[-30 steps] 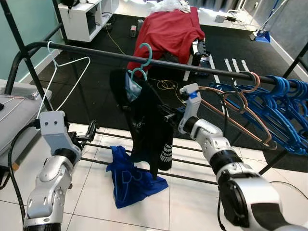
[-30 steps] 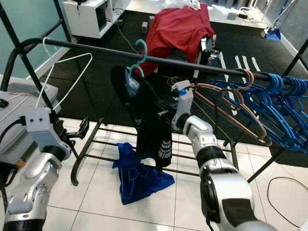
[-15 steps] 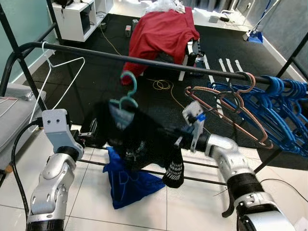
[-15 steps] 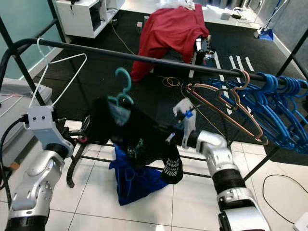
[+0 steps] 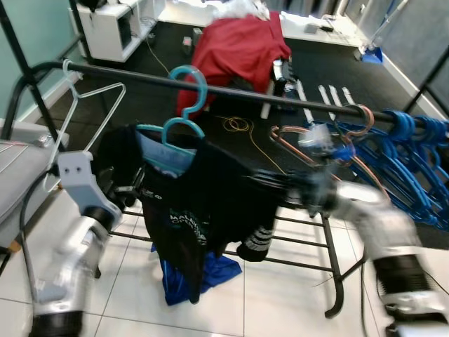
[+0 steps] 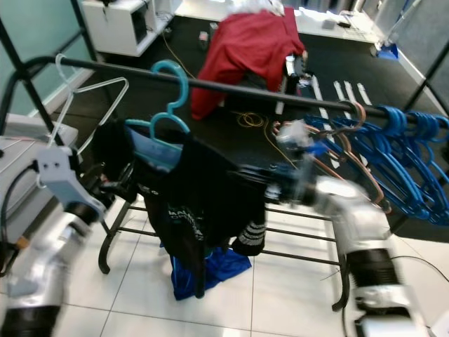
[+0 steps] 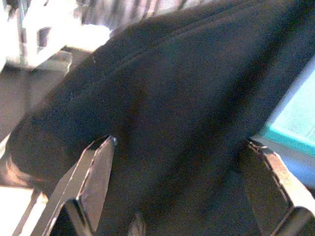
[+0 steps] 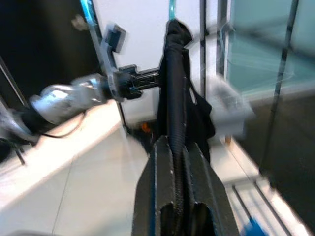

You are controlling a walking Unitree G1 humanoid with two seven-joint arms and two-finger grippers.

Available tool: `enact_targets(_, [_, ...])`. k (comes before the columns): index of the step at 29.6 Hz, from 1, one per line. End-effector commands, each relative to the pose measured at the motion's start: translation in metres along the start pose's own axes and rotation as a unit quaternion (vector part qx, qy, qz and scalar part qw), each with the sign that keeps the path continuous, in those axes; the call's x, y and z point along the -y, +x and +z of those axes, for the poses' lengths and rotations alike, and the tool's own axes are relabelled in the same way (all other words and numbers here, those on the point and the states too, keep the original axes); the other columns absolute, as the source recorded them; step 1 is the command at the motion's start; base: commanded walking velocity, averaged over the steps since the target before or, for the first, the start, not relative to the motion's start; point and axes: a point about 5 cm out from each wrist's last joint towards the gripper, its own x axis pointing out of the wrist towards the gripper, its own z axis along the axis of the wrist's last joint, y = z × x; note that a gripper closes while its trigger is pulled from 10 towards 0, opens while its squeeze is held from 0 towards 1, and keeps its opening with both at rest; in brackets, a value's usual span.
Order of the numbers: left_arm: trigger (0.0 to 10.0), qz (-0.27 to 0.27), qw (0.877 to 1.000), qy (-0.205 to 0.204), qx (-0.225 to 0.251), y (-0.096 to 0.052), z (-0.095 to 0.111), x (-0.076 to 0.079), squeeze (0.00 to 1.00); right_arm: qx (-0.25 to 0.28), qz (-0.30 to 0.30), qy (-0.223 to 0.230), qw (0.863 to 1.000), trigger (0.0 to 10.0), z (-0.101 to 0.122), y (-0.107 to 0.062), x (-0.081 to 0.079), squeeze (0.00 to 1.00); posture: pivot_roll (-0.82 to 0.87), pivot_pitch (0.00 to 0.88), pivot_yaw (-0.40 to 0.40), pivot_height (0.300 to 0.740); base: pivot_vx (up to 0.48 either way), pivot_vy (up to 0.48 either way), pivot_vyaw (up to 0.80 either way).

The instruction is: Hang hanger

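Hanger (image 5: pixel 184 105) raised in front of rail (image 5: pixel 280 97) | right end effector (image 8: pixel 173 162) pinching black shirt (image 5: pixel 203 203) | print unreadable

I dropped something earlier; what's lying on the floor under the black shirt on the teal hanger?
A crumpled blue garment lies on the white tiles under the black shirt; the shirt's hem covers its upper part, so anything beneath cannot be seen.

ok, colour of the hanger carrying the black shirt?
Teal hanger, hook in front of the black rail. The right eye view shows it best.
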Motion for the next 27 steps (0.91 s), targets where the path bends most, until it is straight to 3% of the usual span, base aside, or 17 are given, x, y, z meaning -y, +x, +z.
enact_targets(1, [10.0,-0.046,0.998,-0.005,0.030,0.001,0.018,0.006,0.00,0.032,0.038,-0.012,0.999,0.0,0.018,0.000,-0.008,0.00,-0.02,0.031,-0.066,0.740,0.000,0.000,0.00])
enact_targets(3, [10.0,-0.115,0.990,0.017,0.076,-0.003,0.056,0.007,0.00,0.057,0.053,-0.023,0.997,0.0,0.036,-0.009,-0.013,0.00,-0.01,0.024,-0.062,0.740,0.000,0.000,0.00])
enact_targets(9, [10.0,-0.150,0.984,0.031,0.088,-0.007,0.072,0.008,0.00,0.067,0.057,-0.029,0.996,0.0,0.043,-0.014,-0.016,0.00,-0.01,0.022,-0.059,0.740,0.000,0.000,0.00])
enact_targets(11, [10.0,-0.184,0.977,0.018,0.103,-0.015,0.087,0.006,0.00,0.091,0.070,-0.039,0.993,0.0,0.057,-0.019,-0.021,0.00,-0.01,0.022,-0.057,0.740,0.000,0.000,0.00])
enact_targets(14, [10.0,-0.198,0.974,0.008,0.111,-0.019,0.092,0.005,0.00,0.097,0.075,-0.041,0.992,0.0,0.061,-0.021,-0.023,0.00,-0.01,0.022,-0.057,0.740,0.000,0.000,0.00])
enact_targets(18, [10.0,-0.263,0.957,-0.022,0.118,-0.040,0.107,-0.001,0.00,0.098,0.074,-0.033,0.992,0.0,0.069,-0.031,-0.028,0.00,-0.01,0.021,-0.057,0.740,0.000,0.000,0.00])
enact_targets(26, [10.0,-0.258,0.963,-0.010,0.078,-0.046,0.104,-0.009,0.00,0.115,0.075,-0.033,0.990,0.0,0.079,-0.032,-0.032,0.00,-0.01,0.029,-0.053,0.740,0.000,0.000,0.00])
enact_targets(27, [3.9,-0.249,0.965,-0.011,0.080,-0.044,0.104,-0.011,0.00,0.116,0.076,-0.033,0.990,0.0,0.079,-0.031,-0.033,0.00,-0.01,0.030,-0.052,0.740,0.000,0.000,0.00])
